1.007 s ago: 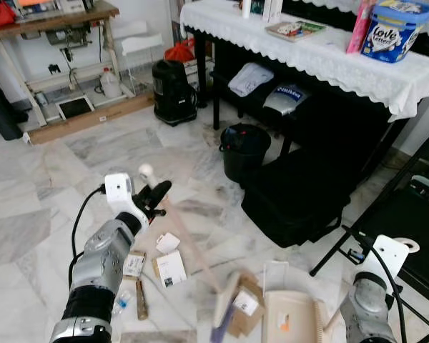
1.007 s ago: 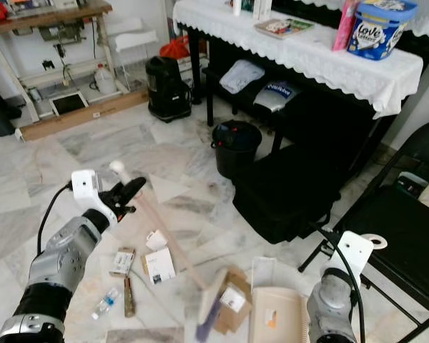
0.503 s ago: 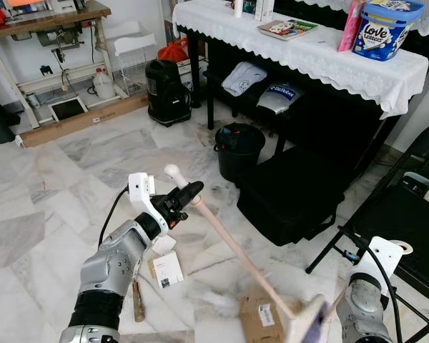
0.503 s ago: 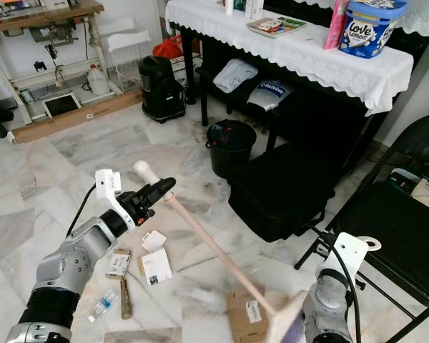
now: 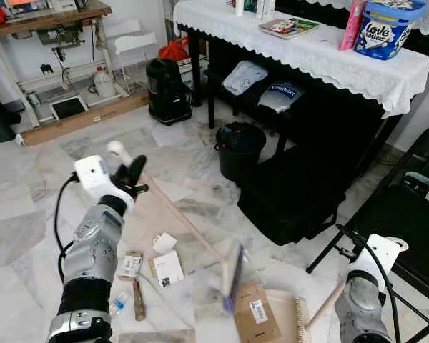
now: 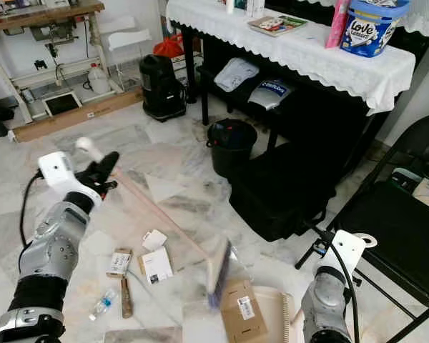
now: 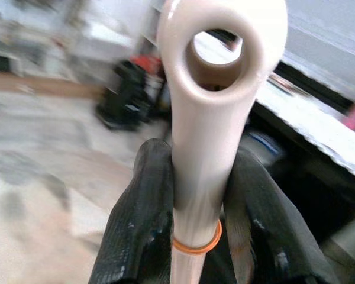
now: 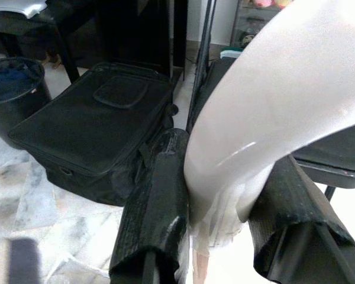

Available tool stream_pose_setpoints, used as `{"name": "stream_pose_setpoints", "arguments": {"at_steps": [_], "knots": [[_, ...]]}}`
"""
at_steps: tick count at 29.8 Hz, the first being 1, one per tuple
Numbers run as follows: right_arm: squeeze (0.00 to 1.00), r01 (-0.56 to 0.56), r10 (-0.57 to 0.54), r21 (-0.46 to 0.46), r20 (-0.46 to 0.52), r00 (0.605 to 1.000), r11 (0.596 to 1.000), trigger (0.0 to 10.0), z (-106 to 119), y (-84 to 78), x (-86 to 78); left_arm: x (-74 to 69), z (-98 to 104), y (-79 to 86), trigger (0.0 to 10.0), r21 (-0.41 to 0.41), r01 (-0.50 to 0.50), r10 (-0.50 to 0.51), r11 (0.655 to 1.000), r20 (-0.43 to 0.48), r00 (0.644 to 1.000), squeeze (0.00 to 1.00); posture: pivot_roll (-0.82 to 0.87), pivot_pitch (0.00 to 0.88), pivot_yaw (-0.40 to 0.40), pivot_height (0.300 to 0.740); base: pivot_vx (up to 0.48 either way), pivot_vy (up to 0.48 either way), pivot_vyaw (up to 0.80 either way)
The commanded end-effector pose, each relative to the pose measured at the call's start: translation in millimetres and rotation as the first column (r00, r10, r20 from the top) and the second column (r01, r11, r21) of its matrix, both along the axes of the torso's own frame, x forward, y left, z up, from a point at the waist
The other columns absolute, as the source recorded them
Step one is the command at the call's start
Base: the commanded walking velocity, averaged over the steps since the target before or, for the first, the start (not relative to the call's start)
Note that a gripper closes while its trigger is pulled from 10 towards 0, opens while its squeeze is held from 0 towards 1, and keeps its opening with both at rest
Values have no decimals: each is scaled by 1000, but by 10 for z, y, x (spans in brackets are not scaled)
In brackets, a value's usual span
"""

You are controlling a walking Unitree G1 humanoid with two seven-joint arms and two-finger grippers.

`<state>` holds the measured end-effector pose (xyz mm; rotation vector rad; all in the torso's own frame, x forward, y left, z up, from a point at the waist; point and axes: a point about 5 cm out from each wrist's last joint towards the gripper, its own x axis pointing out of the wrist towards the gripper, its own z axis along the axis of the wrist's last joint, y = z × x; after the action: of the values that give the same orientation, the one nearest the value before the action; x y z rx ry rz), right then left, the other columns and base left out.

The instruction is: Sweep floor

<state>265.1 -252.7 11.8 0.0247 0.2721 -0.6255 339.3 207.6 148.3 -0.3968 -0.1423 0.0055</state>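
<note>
Broom (image 5: 173, 214) slants across mid-frame, bristle head low centre beside the cardboard box (image 5: 256, 321) and dustpan (image 5: 287, 318). Long, light, stiff; best held near the handle top, where the left gripper (image 7: 196, 195) clamps it. Right gripper (image 8: 216, 213) pinches the dustpan's handle.

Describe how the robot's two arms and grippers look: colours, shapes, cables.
Both arms are silver metal with rounded, jointed segments; the left arm has a black band lower down. Each wrist carries a white, boxy camera mount, with a black cable looping from it along the arm. The left gripper and right gripper each have two long black fingers of textured, rubbery-looking material.
</note>
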Motion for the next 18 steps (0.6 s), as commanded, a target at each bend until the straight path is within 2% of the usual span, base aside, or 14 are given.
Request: {"name": "stream_pose_setpoints", "arguments": {"at_steps": [1,7,8,13,15,18], "knots": [[0,-9,9,15,-15,1000,1000,10000,-34,35,-5,37,97,41,10000,16,-33,33,999,39,999,0,-70,0,12,740,0,0,0],[0,-16,16,20,-11,1000,1000,10000,-35,44,-2,37,45,27,10000,58,-21,19,998,24,1000,0,-70,0,12,740,0,0,0],[0,-17,17,22,-11,1000,1000,10000,-37,45,-3,27,5,3,10000,93,21,-22,995,10,1000,0,-70,0,13,740,0,0,0],[0,-18,19,25,-11,1000,1000,10000,-38,45,-2,2,-92,-57,10000,139,123,-119,983,-39,992,0,-69,0,12,740,0,0,0],[0,-21,21,26,-11,1000,999,10000,-40,54,2,-25,-174,-131,10000,153,219,-208,964,-87,974,0,-69,0,12,740,0,0,0],[0,-24,24,26,-11,1000,999,10000,-38,60,6,-57,-228,-202,10000,159,299,-283,941,-117,952,0,-69,0,11,740,0,0,0]]}}
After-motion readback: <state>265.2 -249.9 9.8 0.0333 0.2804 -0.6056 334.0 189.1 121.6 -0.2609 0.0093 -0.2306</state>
